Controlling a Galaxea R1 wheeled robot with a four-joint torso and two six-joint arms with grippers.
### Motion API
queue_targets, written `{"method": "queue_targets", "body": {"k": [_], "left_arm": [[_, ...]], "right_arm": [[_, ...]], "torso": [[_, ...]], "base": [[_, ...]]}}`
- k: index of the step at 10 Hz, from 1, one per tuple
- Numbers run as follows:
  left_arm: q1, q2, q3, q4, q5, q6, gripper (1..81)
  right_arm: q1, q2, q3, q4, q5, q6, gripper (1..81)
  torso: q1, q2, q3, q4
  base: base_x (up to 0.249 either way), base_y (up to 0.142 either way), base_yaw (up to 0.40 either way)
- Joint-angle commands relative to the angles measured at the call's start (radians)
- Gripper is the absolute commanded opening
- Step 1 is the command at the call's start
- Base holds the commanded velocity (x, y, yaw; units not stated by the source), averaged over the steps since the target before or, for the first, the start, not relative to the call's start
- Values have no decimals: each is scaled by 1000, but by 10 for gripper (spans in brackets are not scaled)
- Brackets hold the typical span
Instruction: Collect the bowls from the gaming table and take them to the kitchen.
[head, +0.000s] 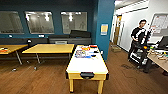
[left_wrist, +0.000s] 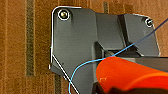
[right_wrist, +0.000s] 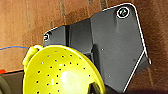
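The gaming table (head: 86, 63), glossy white with a yellow frame, is seen ahead on wood floor (head: 37, 80); yellow desks (head: 48, 48) stand beside it, a person (head: 138, 37) beyond. An orange-red bowl (left_wrist: 130, 75) is seen close at the left claw, a perforated yellow-green bowl (right_wrist: 60, 72) at the right; neither claw's opening can be told.

The near half of the gaming table's white tabletop (head: 86, 65) lies bare; clutter (head: 86, 52) crowds its far end. Wooden floor (head: 37, 80) is open to its left, with a yellow table (head: 48, 48) behind. A person (head: 138, 37) stands to the right.
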Motion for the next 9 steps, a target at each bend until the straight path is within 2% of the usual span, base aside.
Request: {"method": "queue_targets", "body": {"k": [1, 9], "left_arm": [[-36, -7, 2, 7, 48, 9, 10], [-39, 24, -16, 11, 49, 7, 10]], "right_arm": [[38, -26, 12, -12, -50, -2, 10], [38, -17, 10, -16, -50, -4, 10]], "torso": [[0, 0, 0, 0], [0, 0, 0, 0]], "base": [[0, 0, -400], [0, 0, -400]]}}
